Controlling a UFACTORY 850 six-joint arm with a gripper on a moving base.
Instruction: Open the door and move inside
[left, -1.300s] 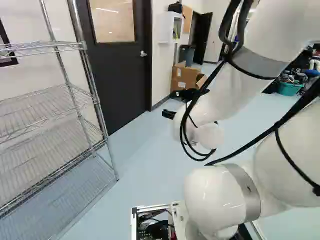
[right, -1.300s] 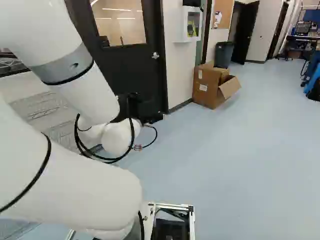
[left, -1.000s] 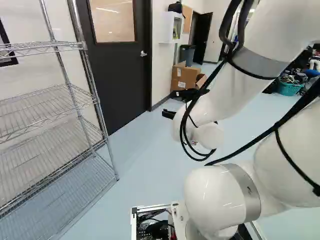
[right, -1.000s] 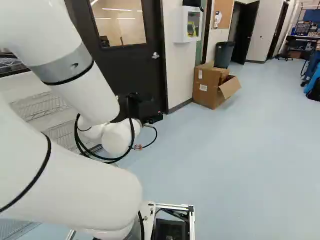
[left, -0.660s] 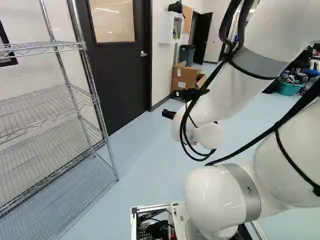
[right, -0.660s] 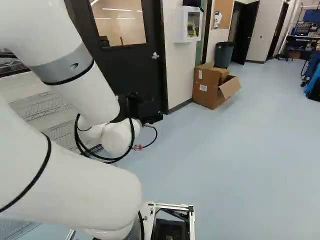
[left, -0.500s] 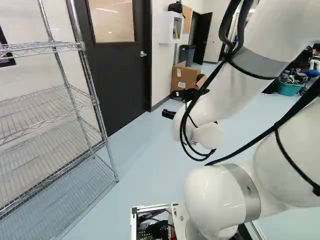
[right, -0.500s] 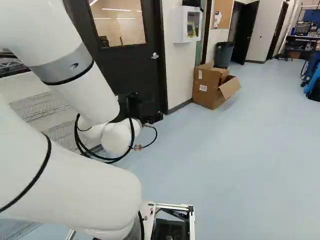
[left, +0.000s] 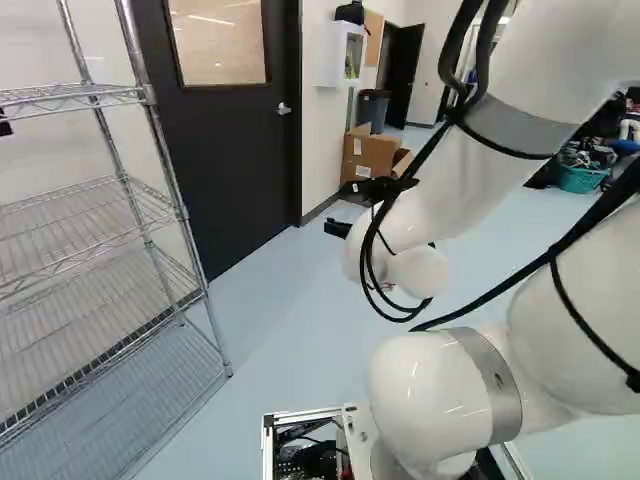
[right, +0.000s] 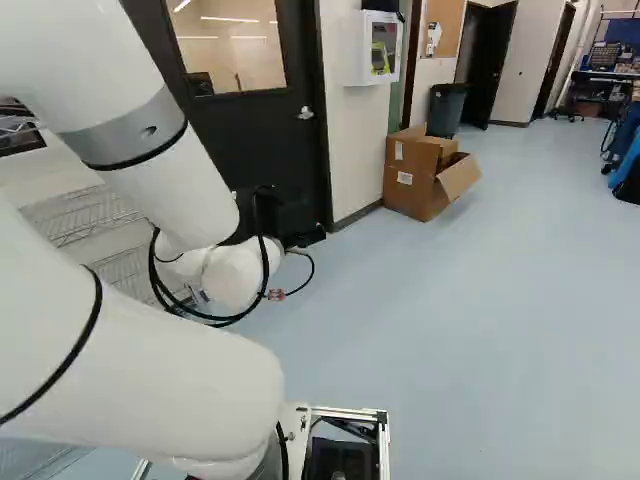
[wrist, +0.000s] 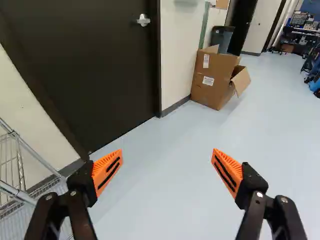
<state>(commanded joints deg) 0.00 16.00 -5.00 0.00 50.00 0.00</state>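
The gripper (left: 337, 228) is held above the floor (wrist: 165, 200), its 2 fingers spread wide apart, with nothing gripped between the orange pads (wrist: 111, 159). Beside the left finger, a little below, a wire shelving rack (left: 130, 185) is seen, apart from it. Ahead of the gripper and to its left, the closed black door (wrist: 90, 65) is set in its frame; the silver door handle (wrist: 143, 20) is mounted near the door's right edge, higher than the fingers and not touched by them. A window (right: 230, 45) is fitted in the door's upper part. Farther ahead, right of the door, an open cardboard box (wrist: 212, 80) is placed near the wall (wrist: 177, 55), with 2 white labels shown. Just behind it, a dark bin (wrist: 221, 37) is partly hidden. Above the box's near side, a white cabinet (right: 358, 50) is mounted on the wall.
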